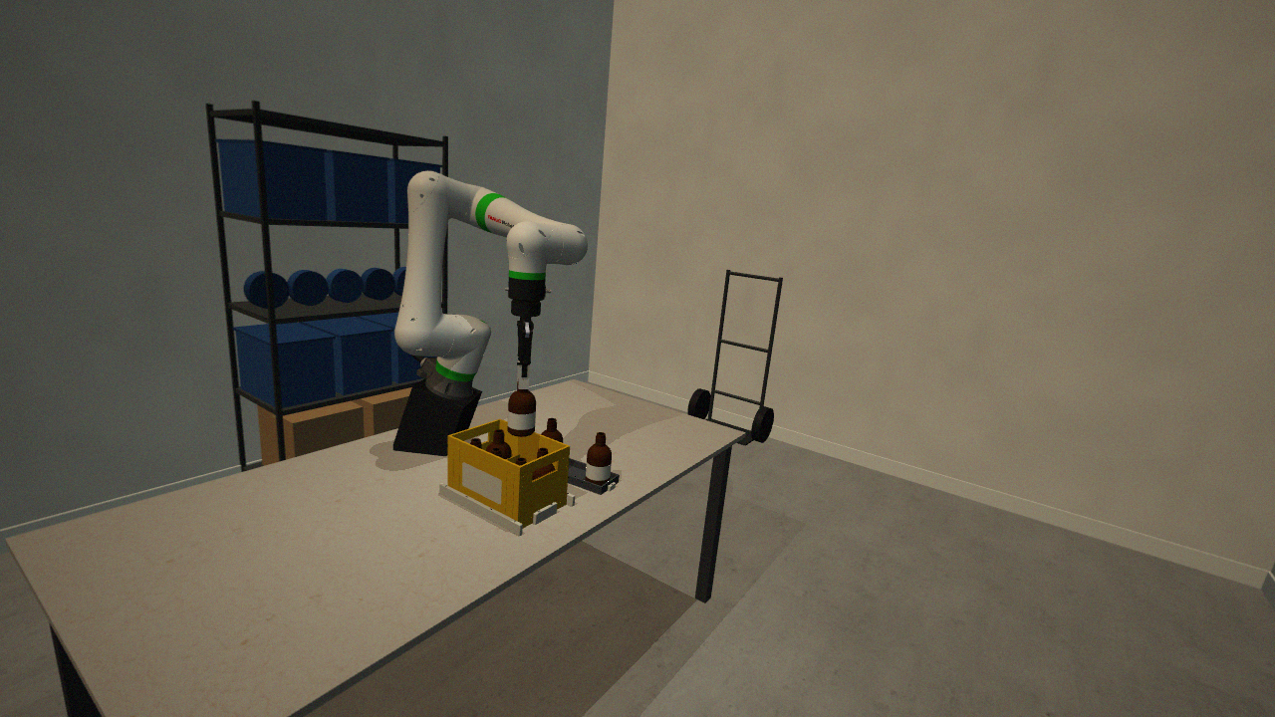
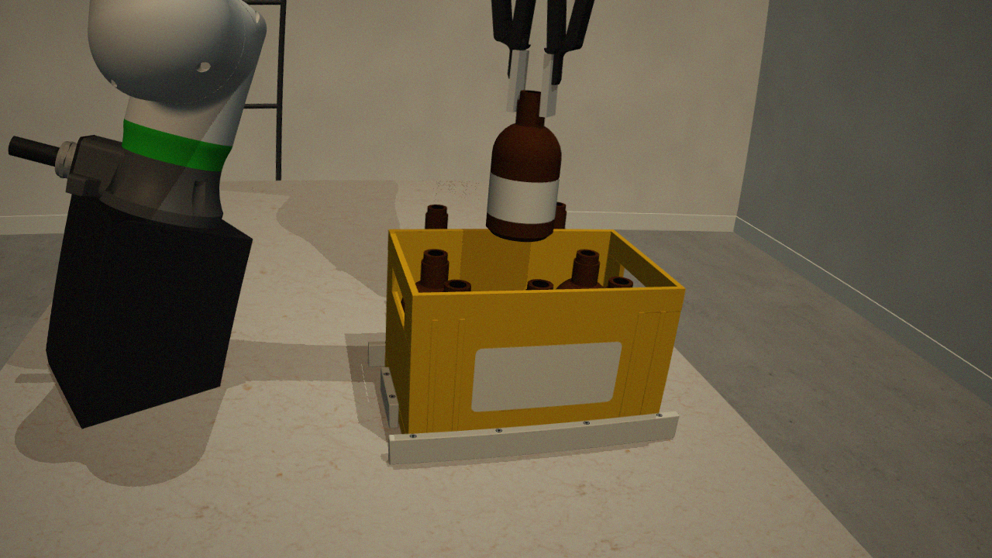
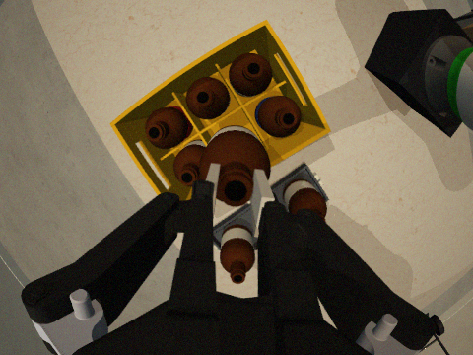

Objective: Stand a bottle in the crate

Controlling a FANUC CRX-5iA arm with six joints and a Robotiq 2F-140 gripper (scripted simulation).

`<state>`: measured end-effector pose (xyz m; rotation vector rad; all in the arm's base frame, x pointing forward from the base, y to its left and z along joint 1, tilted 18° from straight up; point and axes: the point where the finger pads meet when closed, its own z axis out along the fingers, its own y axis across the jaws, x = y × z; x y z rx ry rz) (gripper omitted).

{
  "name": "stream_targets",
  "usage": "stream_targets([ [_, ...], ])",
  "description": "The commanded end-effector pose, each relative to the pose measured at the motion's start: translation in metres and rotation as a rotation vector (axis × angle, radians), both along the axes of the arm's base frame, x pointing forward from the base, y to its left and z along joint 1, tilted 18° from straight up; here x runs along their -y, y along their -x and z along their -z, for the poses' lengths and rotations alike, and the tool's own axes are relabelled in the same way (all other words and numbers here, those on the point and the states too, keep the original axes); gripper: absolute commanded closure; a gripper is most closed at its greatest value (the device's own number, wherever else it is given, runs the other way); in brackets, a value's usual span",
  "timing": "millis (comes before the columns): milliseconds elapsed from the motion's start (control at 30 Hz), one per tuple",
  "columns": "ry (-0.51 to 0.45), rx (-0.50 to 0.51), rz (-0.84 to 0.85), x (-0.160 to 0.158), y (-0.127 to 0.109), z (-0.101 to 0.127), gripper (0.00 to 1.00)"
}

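Observation:
My gripper (image 1: pixel 523 381) (image 2: pixel 531 102) (image 3: pixel 235 181) is shut on the neck of a brown bottle (image 1: pixel 521 402) (image 2: pixel 525 156) (image 3: pixel 234 148) with a white label. The bottle hangs about upright over the yellow crate (image 1: pixel 544 499) (image 2: pixel 443 311) (image 3: pixel 296 141), its base around rim height. In the wrist view, three bottles fill the crate's far row and one stands at each end of the near row; the middle near cell shows no bottle, partly hidden by the held one. Two bottles (image 1: pixel 599 452) (image 3: pixel 237 253) stand on the dark tray (image 3: pixel 305 174), the second (image 1: pixel 552 429) (image 3: pixel 307 204) nearer the robot base.
Low pale strips (image 1: pixel 481 511) (image 2: pixel 534 440) edge the crate's foot on the table (image 1: pixel 267 571) (image 2: pixel 311 499). The black robot base (image 1: pixel 436 418) (image 2: pixel 145 311) (image 3: pixel 409 59) stands to one side of the crate. A shelf rack and a hand truck (image 1: pixel 744 348) stand beyond the table.

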<state>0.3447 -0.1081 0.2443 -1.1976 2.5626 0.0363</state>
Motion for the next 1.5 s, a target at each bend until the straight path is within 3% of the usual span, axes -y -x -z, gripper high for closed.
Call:
stream_targets([
  [0, 0.0, 0.0, 0.0, 0.0, 0.0, 0.0, 1.0],
  [1467, 0.0, 0.0, 0.0, -0.005, -0.01, 0.034, 1.0],
])
